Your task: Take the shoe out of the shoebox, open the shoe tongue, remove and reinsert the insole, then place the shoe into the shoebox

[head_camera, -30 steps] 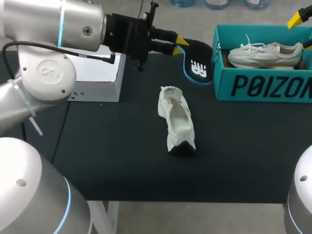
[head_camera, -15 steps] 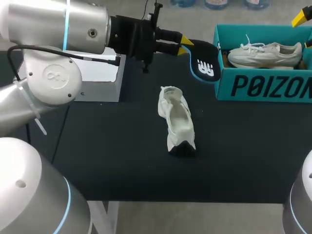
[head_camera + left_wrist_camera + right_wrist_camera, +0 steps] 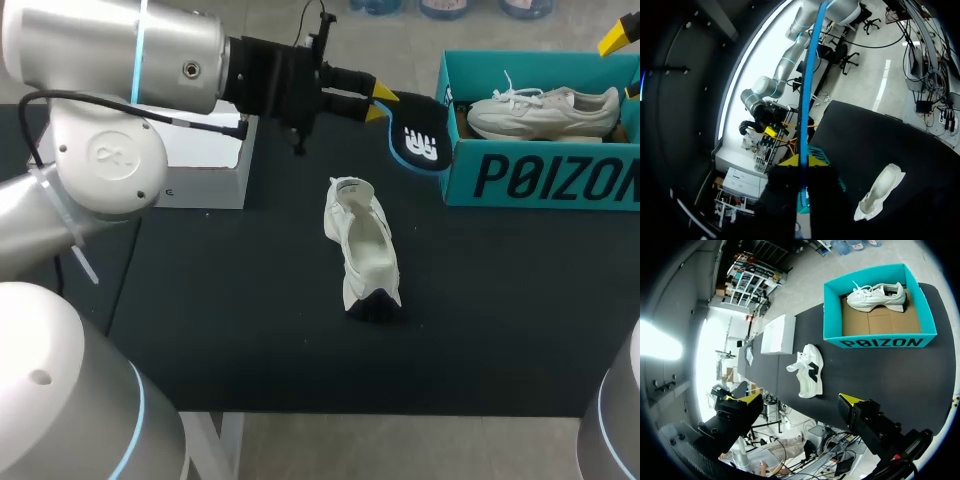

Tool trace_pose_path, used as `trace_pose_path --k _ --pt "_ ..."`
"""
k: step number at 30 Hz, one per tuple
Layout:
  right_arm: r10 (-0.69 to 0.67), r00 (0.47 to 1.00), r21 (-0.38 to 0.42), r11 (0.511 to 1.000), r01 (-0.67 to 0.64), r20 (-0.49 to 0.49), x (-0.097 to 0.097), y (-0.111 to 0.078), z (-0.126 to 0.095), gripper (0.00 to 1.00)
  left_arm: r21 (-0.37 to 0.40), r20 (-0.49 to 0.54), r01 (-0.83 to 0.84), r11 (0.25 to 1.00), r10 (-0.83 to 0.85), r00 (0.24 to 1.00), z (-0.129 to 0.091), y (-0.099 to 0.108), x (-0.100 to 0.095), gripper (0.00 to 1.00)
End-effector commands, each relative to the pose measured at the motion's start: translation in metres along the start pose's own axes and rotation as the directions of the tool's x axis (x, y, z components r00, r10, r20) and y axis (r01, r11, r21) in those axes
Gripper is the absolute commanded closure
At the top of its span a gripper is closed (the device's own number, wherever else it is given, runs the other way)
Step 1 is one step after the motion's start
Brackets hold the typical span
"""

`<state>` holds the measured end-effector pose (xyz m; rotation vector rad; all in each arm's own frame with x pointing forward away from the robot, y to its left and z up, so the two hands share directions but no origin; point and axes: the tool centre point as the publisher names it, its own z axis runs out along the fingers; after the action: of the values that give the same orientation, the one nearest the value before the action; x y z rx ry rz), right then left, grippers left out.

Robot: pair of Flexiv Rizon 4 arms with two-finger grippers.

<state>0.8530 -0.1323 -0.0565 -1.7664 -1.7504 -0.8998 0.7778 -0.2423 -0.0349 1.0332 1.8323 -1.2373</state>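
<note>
My left end effector [image 3: 379, 101] is clamped on a flat, black insole [image 3: 419, 138] with a blue rim and a white printed mark on its face; in the left wrist view the insole [image 3: 803, 125] shows edge-on as a thin blue line running out from between the two yellow tips, which press it from both sides; it is held by its narrow end just beside the left wall of the shoebox, and I cannot tell whether it touches that wall; the white, soft-sided shoe [image 3: 362, 248] stands on its sole near the middle of the matte black worktop [image 3: 250, 320], toe towards the far edge, a dark sole patch at the near end; the teal cardboard shoebox [image 3: 540, 178] stands open at the far right of the worktop, bare brown card on its floor, and a second shoe [image 3: 545, 110], white with loose laces, rests along its far wall; a plain white box [image 3: 200, 165], rectangular and smooth, sits at the far left, under my left arm; my right end effector [image 3: 795, 402] is spread wide, gripping nothing, looking down over the shoe [image 3: 807, 371] and the shoebox [image 3: 875, 342] from well apart.
</note>
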Motion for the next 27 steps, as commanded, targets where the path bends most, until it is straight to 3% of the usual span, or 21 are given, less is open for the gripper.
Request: trace_pose_path --k 1,3,19,27 --pt "0.001 1.000 0.002 1.000 -0.001 0.002 0.000 0.000 -0.001 0.00 0.145 -0.006 0.023 0.989 -0.023 1.000 -0.002 0.023 0.012 1.00" --pt "0.001 1.000 0.002 1.000 -0.001 0.002 0.000 0.000 -0.001 0.00 0.180 -0.018 0.072 0.981 -0.069 0.997 -0.004 0.027 0.016 1.00" --pt "0.001 1.000 0.002 1.000 -0.001 0.002 0.000 0.000 -0.001 0.00 0.180 -0.018 0.072 0.981 -0.069 0.997 -0.004 0.027 0.016 1.00" --pt "0.001 1.000 0.002 1.000 -0.001 0.002 0.000 0.000 -0.001 0.00 0.208 -0.063 0.147 0.967 -0.136 0.989 0.002 0.029 0.061 1.00"
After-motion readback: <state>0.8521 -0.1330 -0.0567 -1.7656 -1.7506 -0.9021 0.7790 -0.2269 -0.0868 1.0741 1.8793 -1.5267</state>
